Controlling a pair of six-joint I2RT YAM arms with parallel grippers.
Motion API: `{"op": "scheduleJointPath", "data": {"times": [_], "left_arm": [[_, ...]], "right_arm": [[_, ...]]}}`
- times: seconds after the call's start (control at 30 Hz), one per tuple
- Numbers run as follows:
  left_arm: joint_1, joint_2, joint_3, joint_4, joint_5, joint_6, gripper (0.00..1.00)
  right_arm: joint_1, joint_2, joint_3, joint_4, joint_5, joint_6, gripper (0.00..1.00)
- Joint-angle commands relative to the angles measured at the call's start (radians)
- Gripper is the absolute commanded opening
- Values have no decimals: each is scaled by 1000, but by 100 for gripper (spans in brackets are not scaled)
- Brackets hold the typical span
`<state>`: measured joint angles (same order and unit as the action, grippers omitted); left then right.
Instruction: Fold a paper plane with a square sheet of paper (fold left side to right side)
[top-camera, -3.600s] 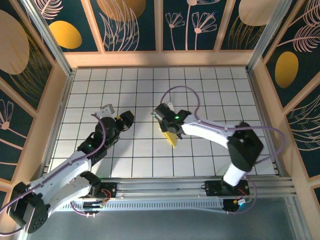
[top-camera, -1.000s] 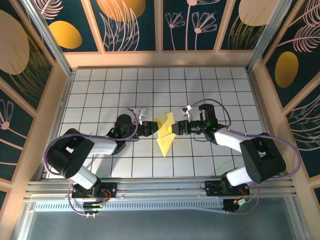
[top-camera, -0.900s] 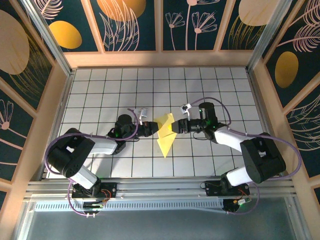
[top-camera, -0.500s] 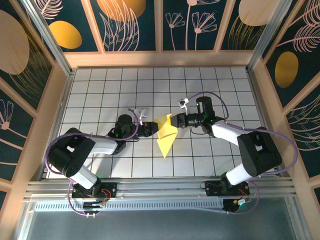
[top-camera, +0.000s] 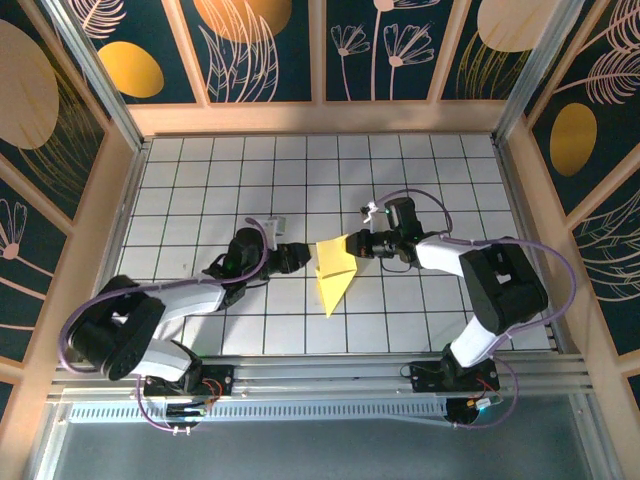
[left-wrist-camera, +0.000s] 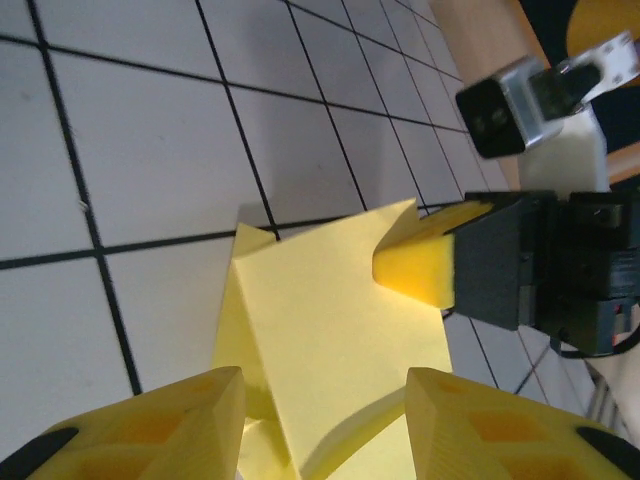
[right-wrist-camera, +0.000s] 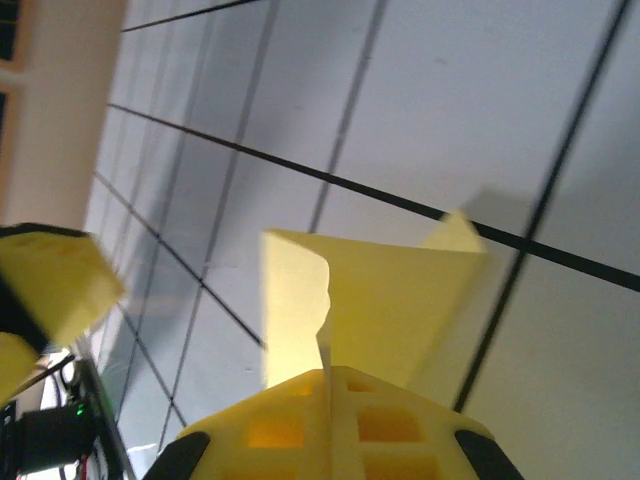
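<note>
In the top view, the left arm reaches in from the lower left of the frame across the white gridded table (top-camera: 200, 180). The left gripper (top-camera: 293, 258) lies low, just left of centre, pointing right at the folded yellow paper (top-camera: 331, 275). The paper sits at the middle of the frame, with its narrow point aimed toward the bottom edge and its wider end raised at the top. In the left wrist view the two yellow fingertips (left-wrist-camera: 150, 430) stand apart at the bottom of the frame. The paper shows between them but lies beyond them, clear of both, so this gripper is released and grips nothing. Just right of the paper in the top view, the right gripper (top-camera: 352, 245) comes in from the right and meets the sheet's upper right corner. In the right wrist view its pads (right-wrist-camera: 400, 420) are pressed together at the bottom centre, with a lifted flap of the paper caught in the seam between them, so it is clenched on the paper. That flap stands up off the table, while the rest of the sheet lies on the tiles.
</note>
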<state>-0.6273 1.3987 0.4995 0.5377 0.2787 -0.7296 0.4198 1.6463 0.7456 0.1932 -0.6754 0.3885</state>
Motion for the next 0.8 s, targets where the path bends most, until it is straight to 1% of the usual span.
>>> {"op": "scheduleJointPath", "data": {"times": [0.0,0.1,0.2,0.33,0.43,0.57,0.77], "left_arm": [[-35,-80,61,-209,-122,94,46],[-115,-101,101,-313,-194,122,46],[-237,-65,163,-430,-300,140,46],[-413,66,293,-578,-459,145,48],[-510,196,408,-669,-550,143,51],[-572,356,554,-769,-642,132,54],[-591,477,662,-864,-733,100,56]], "right_arm": [[-7,10,40,-81,89,68,0],[-6,8,46,-105,102,117,0],[-7,8,62,-130,96,156,0],[-6,9,80,-154,88,187,0],[-5,10,95,-172,88,198,0],[-6,15,103,-178,88,205,0],[-2,22,101,-173,81,208,0]]}}
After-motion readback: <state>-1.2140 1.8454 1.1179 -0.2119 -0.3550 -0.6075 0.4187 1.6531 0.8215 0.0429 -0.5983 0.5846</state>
